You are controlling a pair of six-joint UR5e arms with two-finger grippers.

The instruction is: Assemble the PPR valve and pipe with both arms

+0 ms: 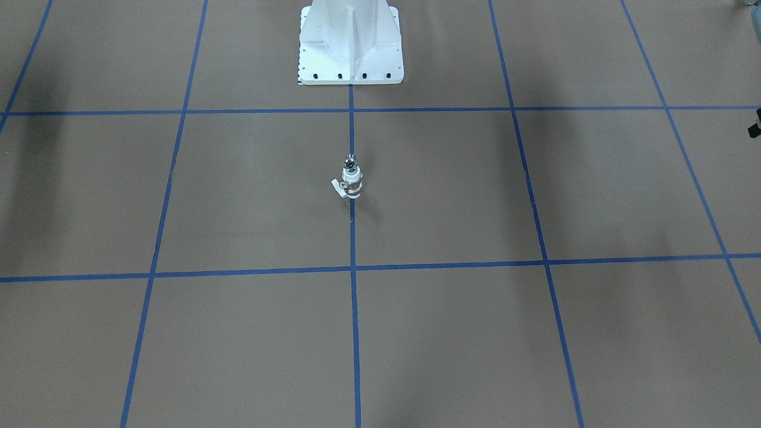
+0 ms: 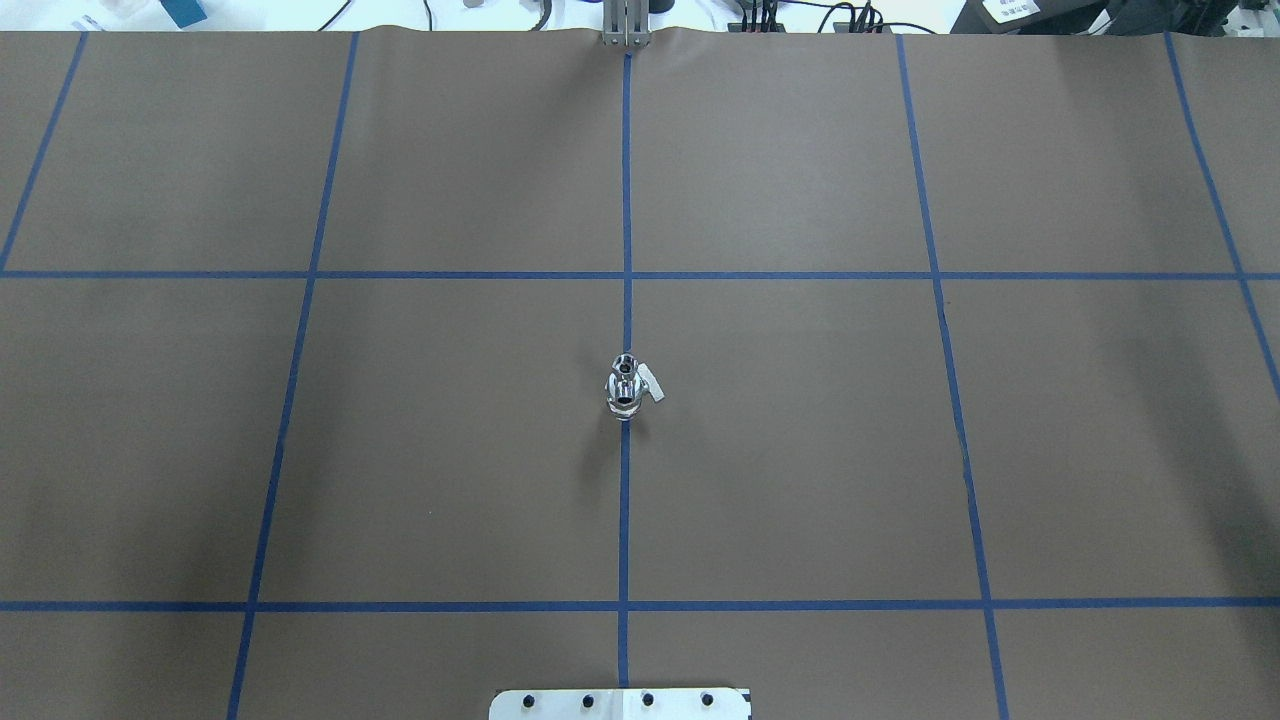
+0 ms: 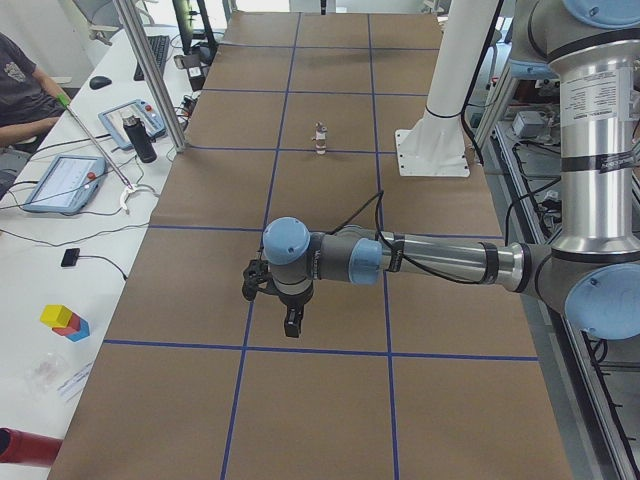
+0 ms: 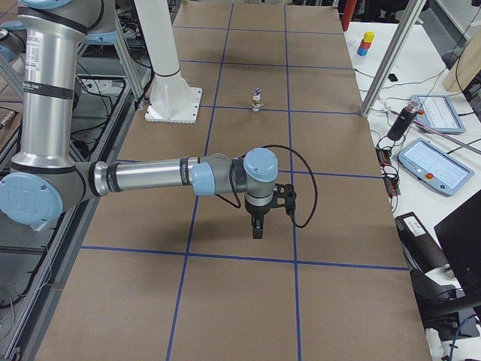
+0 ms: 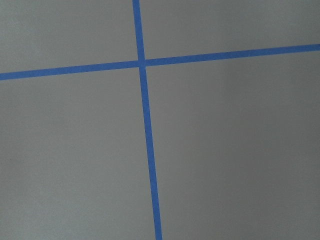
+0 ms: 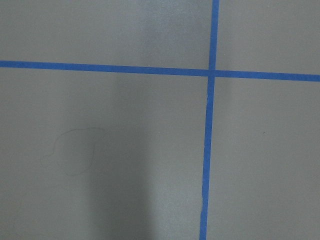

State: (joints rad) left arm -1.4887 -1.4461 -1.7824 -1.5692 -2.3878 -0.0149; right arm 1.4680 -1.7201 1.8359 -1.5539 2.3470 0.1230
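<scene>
No pipe seated atop PPR valve (image 1: 352, 183), likely not begun. Left pincer (image 3: 291, 322), right pincer (image 4: 257, 228) (9, 3 o'clock): width cannot tell. Next: approach valve.

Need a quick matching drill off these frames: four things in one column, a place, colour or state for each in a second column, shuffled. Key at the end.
Things
1. valve
2. pedestal
3. tape
4. left hand

Place, colour or state
a. white, at the edge of the table
b. blue, laid in a grid
c. upright on the centre line
d. hanging pointed down, well away from the valve

Pairs: 1-c, 2-a, 3-b, 4-d
</scene>
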